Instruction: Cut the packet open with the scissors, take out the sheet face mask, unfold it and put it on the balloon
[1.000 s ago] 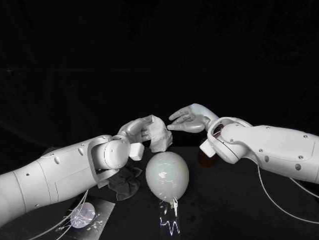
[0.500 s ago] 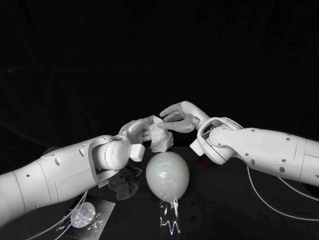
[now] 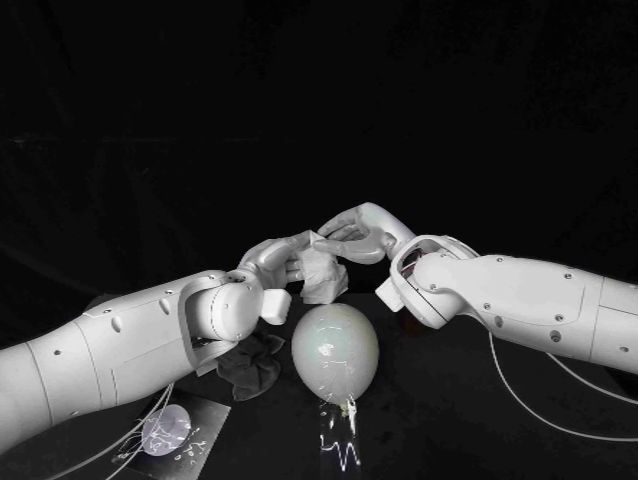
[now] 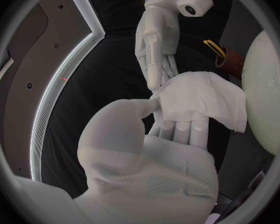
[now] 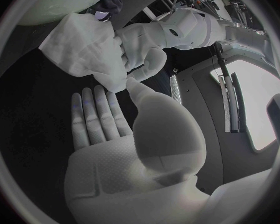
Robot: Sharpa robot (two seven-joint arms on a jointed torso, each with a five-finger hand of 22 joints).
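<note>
My left hand [image 3: 280, 262] holds the folded white sheet mask [image 3: 319, 273] up above the table, just behind the pale balloon [image 3: 334, 349]. The mask [image 4: 202, 102] lies over the left hand's fingers [image 4: 177, 129], pinned by the thumb. My right hand [image 3: 360, 232] reaches in from the right with its fingers straight, and its thumb tip touches the mask's top corner. In the right wrist view its thumb tip [image 5: 131, 83] is at the mask's [image 5: 84, 45] corner, with nothing gripped. The balloon [image 4: 267, 94] stands upright on the table.
A shiny packet [image 3: 166, 431] lies on the table at the front left. A dark crumpled thing [image 3: 250, 365] sits under my left wrist, beside the balloon. A brown cup [image 4: 230, 62] with yellow handles [image 4: 213, 47] sticking out stands behind the right arm.
My right hand has moved left and slightly up, from clear of the mask to touching its top corner. The left hand with the mask has stayed in place.
</note>
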